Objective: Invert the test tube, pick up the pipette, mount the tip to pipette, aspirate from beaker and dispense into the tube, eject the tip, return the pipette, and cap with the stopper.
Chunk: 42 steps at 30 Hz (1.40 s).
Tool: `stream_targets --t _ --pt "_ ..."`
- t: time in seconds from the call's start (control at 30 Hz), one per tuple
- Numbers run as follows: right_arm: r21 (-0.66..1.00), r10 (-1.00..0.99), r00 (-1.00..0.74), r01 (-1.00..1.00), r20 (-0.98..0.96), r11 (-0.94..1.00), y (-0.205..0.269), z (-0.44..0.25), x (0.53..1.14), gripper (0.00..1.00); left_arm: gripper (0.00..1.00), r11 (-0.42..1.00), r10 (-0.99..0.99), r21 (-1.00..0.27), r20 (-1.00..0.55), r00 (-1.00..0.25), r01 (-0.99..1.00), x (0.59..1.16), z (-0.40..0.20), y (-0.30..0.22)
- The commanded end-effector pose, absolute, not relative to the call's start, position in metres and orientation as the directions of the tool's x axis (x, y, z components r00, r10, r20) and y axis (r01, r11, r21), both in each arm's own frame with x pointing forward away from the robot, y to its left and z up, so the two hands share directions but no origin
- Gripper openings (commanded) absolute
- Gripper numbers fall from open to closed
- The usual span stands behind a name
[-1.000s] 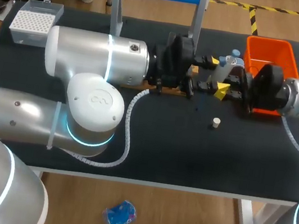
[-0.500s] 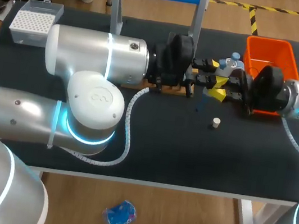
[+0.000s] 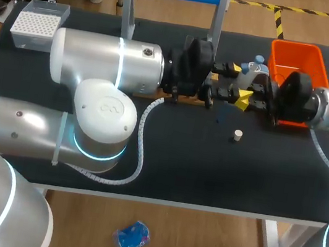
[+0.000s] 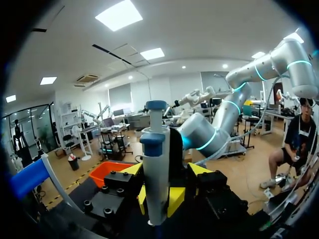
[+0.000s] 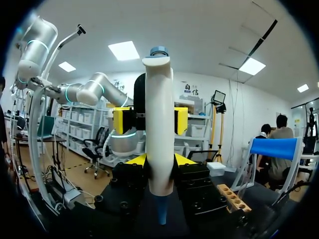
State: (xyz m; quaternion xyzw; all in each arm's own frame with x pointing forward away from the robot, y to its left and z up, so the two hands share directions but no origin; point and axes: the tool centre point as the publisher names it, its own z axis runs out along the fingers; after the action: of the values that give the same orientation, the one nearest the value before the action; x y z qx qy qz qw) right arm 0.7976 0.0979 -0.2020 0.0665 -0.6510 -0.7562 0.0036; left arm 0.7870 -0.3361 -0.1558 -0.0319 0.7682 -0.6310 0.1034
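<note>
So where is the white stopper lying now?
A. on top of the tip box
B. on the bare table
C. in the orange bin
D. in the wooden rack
B: the stopper lies alone on the dark table, apart from the bin and far from the tip box.

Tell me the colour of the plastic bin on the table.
Orange bin; clearest in the head view.
</note>
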Motion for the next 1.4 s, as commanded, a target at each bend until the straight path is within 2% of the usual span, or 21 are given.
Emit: stream_targets --t 0.03,0.07,0.57,0.6,0.63,1.03,1.4 --pt "0.985 -0.095 -0.991 -0.081 -0.096 -0.152 0.098 -0.202 0.799 0.0 0.26 0.159 -0.181 -0.983 -0.12 -0.976 0.091 0.787 -0.159 -0.335" --pt "0.985 -0.096 -0.991 -0.081 -0.096 -0.152 0.098 -0.202 0.799 0.0 0.0 0.159 -0.181 -0.983 -0.12 -0.976 0.091 0.787 -0.159 -0.335" --pt "0.986 -0.097 -0.991 -0.082 -0.096 -0.144 0.098 -0.203 0.799 0.0 0.0 0.159 -0.181 -0.983 -0.12 -0.976 0.091 0.787 -0.159 -0.335" --pt "0.987 -0.093 -0.991 -0.086 -0.099 -0.136 0.098 -0.203 0.799 0.13 0.0 0.159 -0.181 -0.983 -0.12 -0.976 0.091 0.787 -0.159 -0.335" --pt "0.987 -0.094 -0.991 -0.083 -0.096 -0.134 0.099 -0.204 0.799 1.0 0.0 0.165 -0.184 -0.982 -0.119 -0.976 0.089 0.787 -0.159 -0.335" --pt "0.99 -0.077 -0.993 -0.084 -0.093 -0.114 0.093 -0.206 0.804 1.0 0.0 0.184 -0.194 -0.98 -0.117 -0.974 0.081 0.787 -0.159 -0.332" --pt "0.992 -0.009 -0.993 -0.117 -0.117 -0.038 0.047 -0.212 0.822 1.0 0.0 0.272 -0.249 -0.96 -0.133 -0.959 0.062 0.784 -0.157 -0.314"
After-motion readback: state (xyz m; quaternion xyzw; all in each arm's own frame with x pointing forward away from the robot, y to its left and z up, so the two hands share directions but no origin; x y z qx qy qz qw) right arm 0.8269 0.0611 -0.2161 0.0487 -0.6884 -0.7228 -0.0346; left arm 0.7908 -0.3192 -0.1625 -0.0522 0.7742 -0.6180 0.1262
